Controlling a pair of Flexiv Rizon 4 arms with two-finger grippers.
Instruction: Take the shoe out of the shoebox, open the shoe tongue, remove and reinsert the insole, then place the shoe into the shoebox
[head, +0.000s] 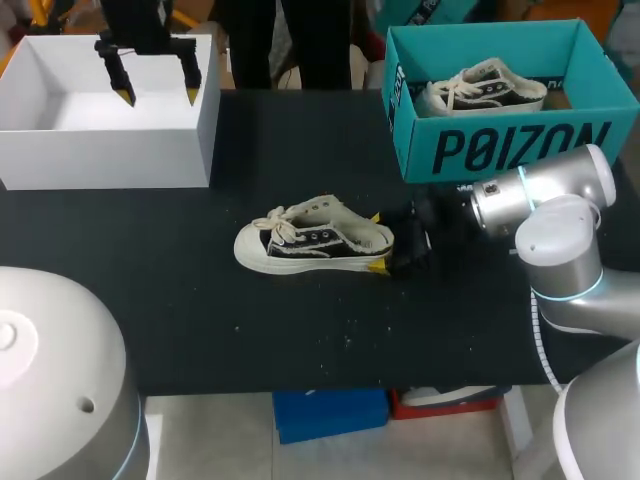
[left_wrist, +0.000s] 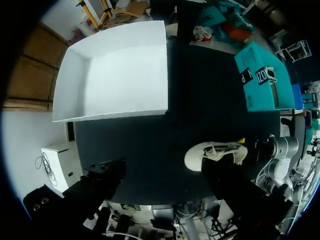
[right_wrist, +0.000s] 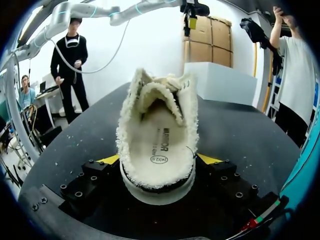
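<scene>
The shoe (head: 310, 240) lay on its sole near the middle of the black table (head: 300, 340), out of any box, toe pointing toward our left arm's side and heel toward the right. Our right gripper (right_wrist: 159, 162) had closed on that heel: in the right wrist view the two yellow tips sat against the shoe from either side, low down by the rubber sole. Our left gripper (head: 160, 96) hung above the white box (head: 105, 150) at the table's far left corner, well apart from the shoe, its fingers spread with nothing between them. The teal shoebox (head: 500, 150) stood at the far right with a second shoe (head: 480, 90) inside it. We judged the shoe to be light and mostly soft: a canvas upper with fleecy lining that would fold under a squeeze, on a firmer rubber sole that should not slip on the yellow tips. So the sole's sidewall at the heel seemed the right place to pin it, leaving the opening free for the other arm. The tongue (right_wrist: 157, 92) seemed to be lifted forward already, though from the heel end we could not be sure. The insole (right_wrist: 157, 140) lay flat inside, pale and fleecy. We expected it to be thin and floppy, best pinched at its heel edge and peeled upward, not dragged. The loose laces (head: 275, 222) near the toe looked likely to snag a fingertip.
</scene>
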